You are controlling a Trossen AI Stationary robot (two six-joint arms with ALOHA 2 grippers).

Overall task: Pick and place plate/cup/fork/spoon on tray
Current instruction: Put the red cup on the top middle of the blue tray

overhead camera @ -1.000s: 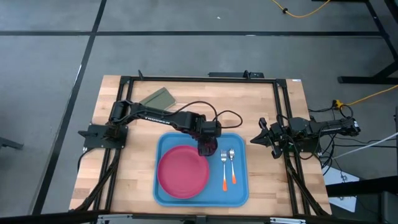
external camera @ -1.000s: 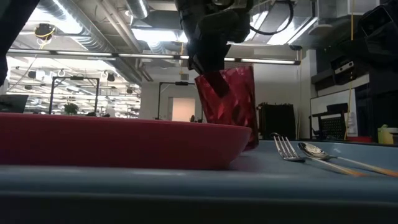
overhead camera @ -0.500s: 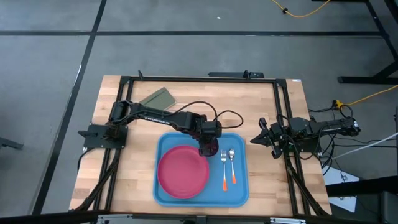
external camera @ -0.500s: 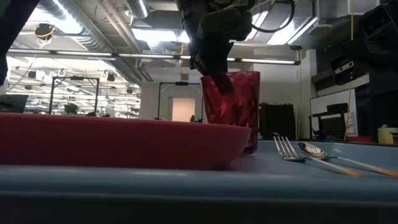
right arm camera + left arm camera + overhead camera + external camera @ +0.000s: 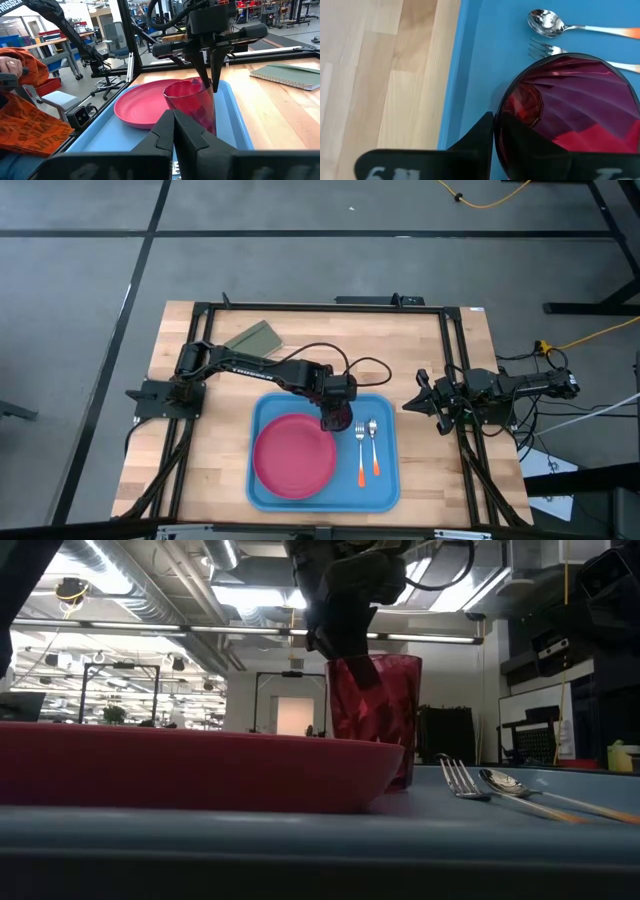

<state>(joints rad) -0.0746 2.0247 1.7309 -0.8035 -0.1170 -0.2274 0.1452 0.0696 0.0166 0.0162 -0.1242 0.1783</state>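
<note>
The dark red cup (image 5: 338,420) stands upright on the blue tray (image 5: 385,500), near its far edge, with the pink-red plate (image 5: 293,455) to its near left. The fork (image 5: 360,450) and spoon (image 5: 374,442) lie side by side on the tray to the cup's right. My left gripper (image 5: 335,410) comes down from above and is shut on the cup's wall. My right gripper (image 5: 410,405) is shut and empty at the table's right side, clear of the tray. My left gripper is at the cup's rim (image 5: 496,131), with one finger (image 5: 480,145) outside the wall and the other inside the cup. The fingers (image 5: 216,80) point down from above. The cup (image 5: 378,720) is upright, its base down at the tray floor behind the plate's rim (image 5: 180,765).
An olive-green flat block (image 5: 255,337) lies on the wood at the far left. A black frame (image 5: 455,360) runs round the table. A person in an orange sleeve (image 5: 20,115) sits beyond the table's near side.
My left gripper has moved a little sideways and kept its height. The cup in it has gone from tilted to upright and come down toward the tray floor. The gripper has stayed shut at the cup.
</note>
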